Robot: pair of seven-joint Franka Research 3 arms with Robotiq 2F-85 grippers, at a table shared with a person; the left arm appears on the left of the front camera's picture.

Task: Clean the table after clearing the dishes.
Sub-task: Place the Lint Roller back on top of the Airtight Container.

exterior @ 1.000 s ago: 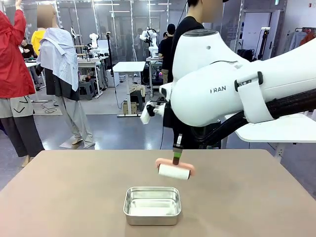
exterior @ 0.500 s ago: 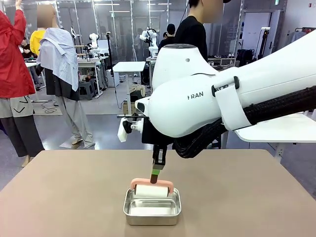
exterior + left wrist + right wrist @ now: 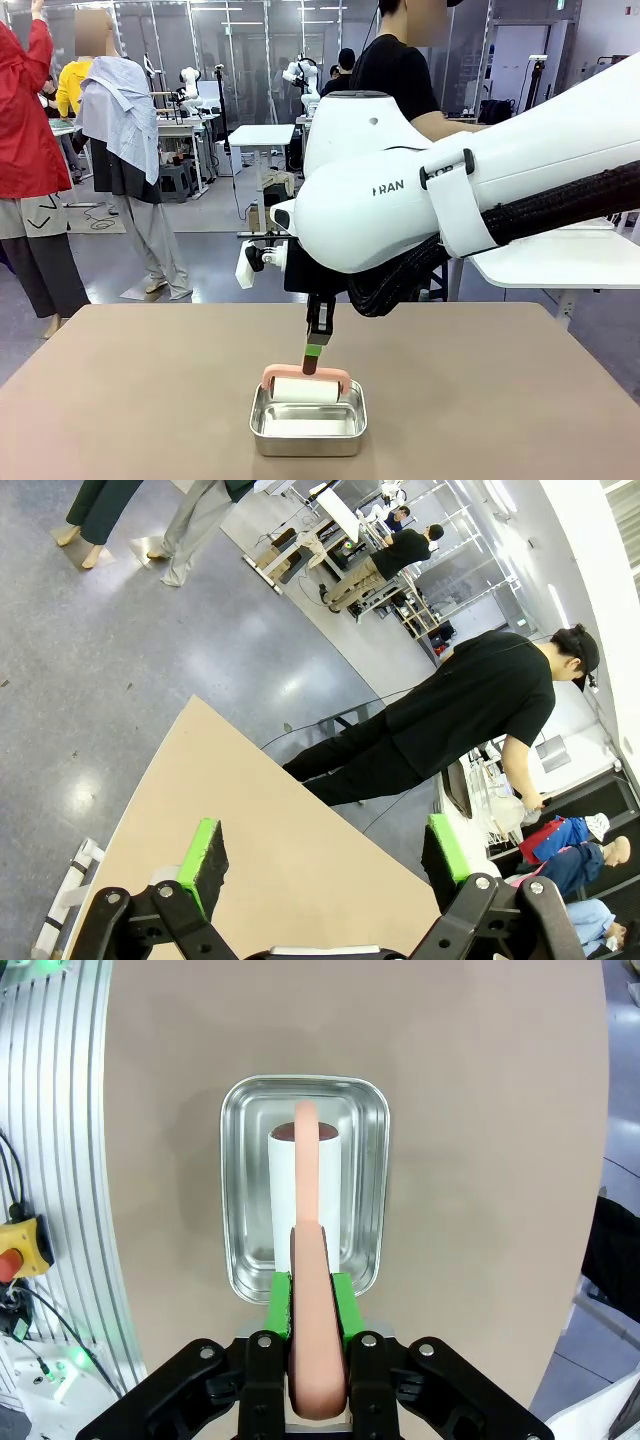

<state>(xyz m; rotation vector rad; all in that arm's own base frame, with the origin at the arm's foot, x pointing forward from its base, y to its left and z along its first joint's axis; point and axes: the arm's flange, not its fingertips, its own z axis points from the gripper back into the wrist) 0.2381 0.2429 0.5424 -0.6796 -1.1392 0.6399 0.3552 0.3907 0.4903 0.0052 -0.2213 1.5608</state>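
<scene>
The lint roller (image 3: 306,389) is held by its handle in the right gripper (image 3: 311,1295), directly above the steel pan (image 3: 307,428) near the desk's (image 3: 120,400) near edge; left gripper (image 3: 325,865) fingers stand wide, empty.

The right arm (image 3: 420,200) is glossy white with rounded, bulbous housings and grey lettering reading "RAN" on one side. A white strap rings its forearm, and a black braided cable sleeve runs along its underside. Its gripper (image 3: 310,1290) has black linked fingers with silver screw heads and bright green pads. The left gripper (image 3: 325,855) is built the same: black links, round silver screws, green pads backed in black. The person (image 3: 470,700) wears a black short-sleeved shirt and black trousers
</scene>
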